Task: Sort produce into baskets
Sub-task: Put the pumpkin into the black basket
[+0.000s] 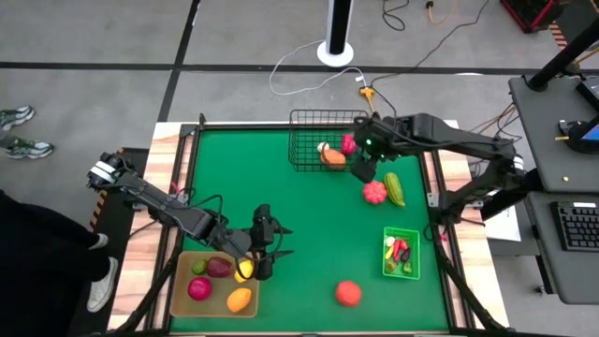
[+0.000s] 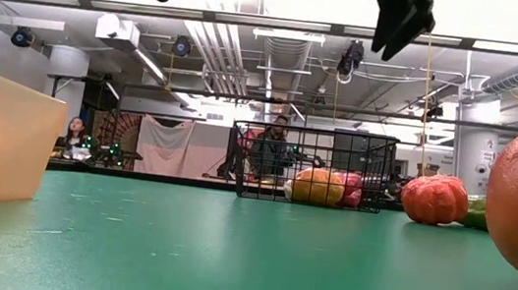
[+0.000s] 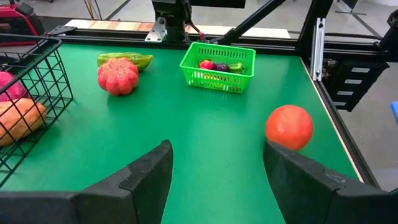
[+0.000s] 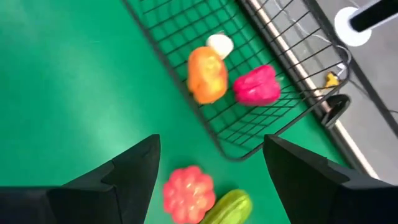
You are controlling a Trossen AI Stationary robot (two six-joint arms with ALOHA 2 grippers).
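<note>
Right gripper (image 1: 363, 168) — jaws parted, holding nothing — hangs above the mat at the corner of the wire basket (image 1: 304, 159). Just past its fingertips lie a pink pumpkin (image 4: 188, 194) and a green piece (image 4: 225, 208); an orange piece (image 4: 207, 74), a pink piece (image 4: 257, 86) and a white piece (image 4: 219, 45) sit inside the basket.

Left gripper (image 1: 264, 253) — jaws parted, empty — hovers at the edge of the tan tray (image 1: 183, 301), which holds red, green, yellow and orange pieces. Ahead of its jaws: an orange ball (image 3: 288, 126) and the green bin (image 3: 218, 67) with small pieces.
</note>
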